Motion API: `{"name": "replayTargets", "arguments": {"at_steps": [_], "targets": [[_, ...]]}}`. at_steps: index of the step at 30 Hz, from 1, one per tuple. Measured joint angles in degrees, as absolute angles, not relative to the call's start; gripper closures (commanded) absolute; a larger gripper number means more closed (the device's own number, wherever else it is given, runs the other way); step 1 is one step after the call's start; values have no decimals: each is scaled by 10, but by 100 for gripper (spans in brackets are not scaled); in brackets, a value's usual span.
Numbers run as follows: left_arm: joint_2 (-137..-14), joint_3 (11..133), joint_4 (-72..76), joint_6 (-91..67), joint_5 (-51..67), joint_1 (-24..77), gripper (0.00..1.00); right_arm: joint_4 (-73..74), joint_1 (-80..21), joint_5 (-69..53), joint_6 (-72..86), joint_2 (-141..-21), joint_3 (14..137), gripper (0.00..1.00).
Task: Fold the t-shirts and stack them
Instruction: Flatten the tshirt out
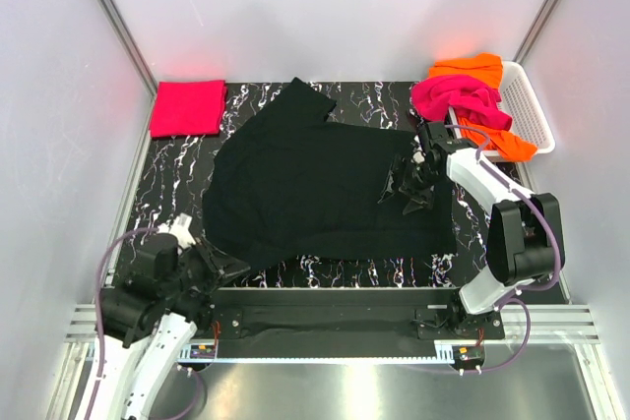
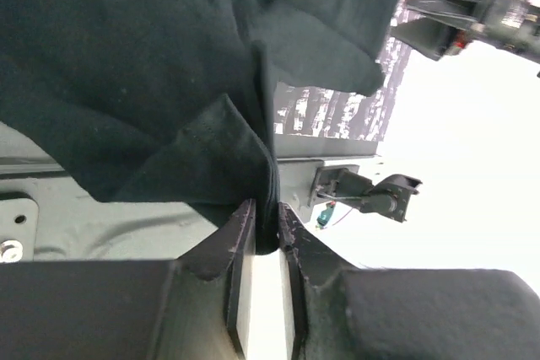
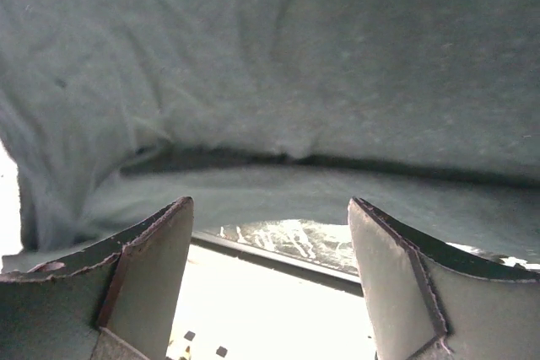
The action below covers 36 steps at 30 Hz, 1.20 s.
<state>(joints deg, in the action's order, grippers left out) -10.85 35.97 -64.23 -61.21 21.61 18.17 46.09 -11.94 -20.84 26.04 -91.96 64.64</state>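
The black t-shirt (image 1: 315, 184) lies spread over the middle of the table (image 1: 364, 105), one sleeve pointing to the far side. A red-pink shirt (image 1: 187, 108) sits folded at the far left corner. The magenta shirt (image 1: 458, 97) and the orange shirt (image 1: 468, 66) are heaped on the white basket (image 1: 532, 110) at the far right.

The left tool (image 1: 231, 268) is at the shirt's near left edge. In its wrist view, the left tool (image 2: 266, 212) is pinching a fold of black cloth between its pressed-together fingers. The right tool (image 1: 399, 189) hovers over the right part of the shirt with its fingers spread, and nothing lies between them in the wrist view (image 3: 270, 208).

The step in hand looks like getting a second grip for a fold. The right tool should probably come down on a hem or edge rather than mid-panel, and catch both layers. Both tools should then lift evenly. If one side leads, the cloth may drag, twist or bunch.
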Motion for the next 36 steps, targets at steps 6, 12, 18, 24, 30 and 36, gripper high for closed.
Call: {"name": "replayTargets", "arguments": {"at_steps": [6, 12, 18, 24, 30, 36], "targets": [[-220, 505, -645, -525, 207, 182, 57, 462, -99, -181, 262, -926, 660, 16], [-223, 529, -656, -467, 210, 182, 62, 452, -84, -170, 264, -979, 742, 16], [-292, 544, -664, -423, 153, 182, 72, 444, -80, -142, 273, -1011, 785, 18], [-639, 642, -558, -357, 68, 169, 69, 410, -77, -70, 300, -1062, 825, 44], [-863, 747, -439, -340, 24, 106, 69, 337, -72, 5, 335, -1101, 850, 71], [-1066, 859, -305, -356, 58, 55, 71, 294, -69, 56, 344, -1174, 932, 82]]}}
